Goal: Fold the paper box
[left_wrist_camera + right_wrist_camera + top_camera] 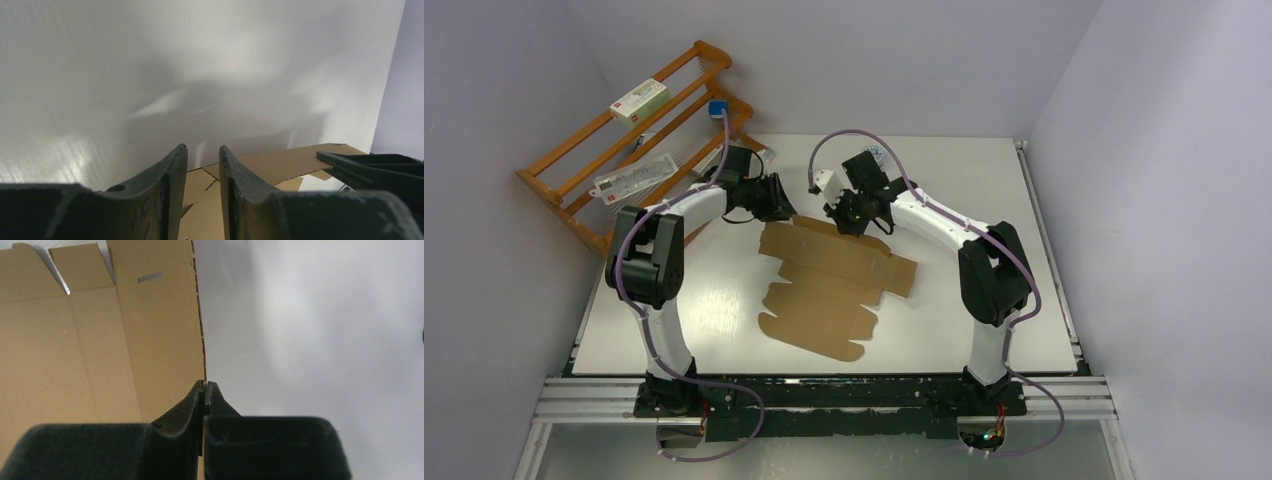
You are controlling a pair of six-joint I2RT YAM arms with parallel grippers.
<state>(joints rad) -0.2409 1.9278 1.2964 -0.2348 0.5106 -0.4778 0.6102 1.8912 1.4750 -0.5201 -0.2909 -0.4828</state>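
The paper box (834,290) is a flat brown die-cut cardboard sheet lying mid-table, with its far edge lifted. My right gripper (849,222) is at its far edge. In the right wrist view the gripper (205,383) is shut on the sheet's edge (150,330), and the flaps and a slot show to the left. My left gripper (784,205) is at the sheet's far left corner. In the left wrist view its jaws (202,147) stand a little apart with nothing between them. The cardboard (280,162) lies below and beyond them, and the right gripper's finger (370,170) shows at the right.
A wooden rack (574,165) stands at the back left against the wall and holds a white printed carton (639,100) and a clear packet (629,178). Walls close in the table on the left, back and right. The arm bases stand at the near edge.
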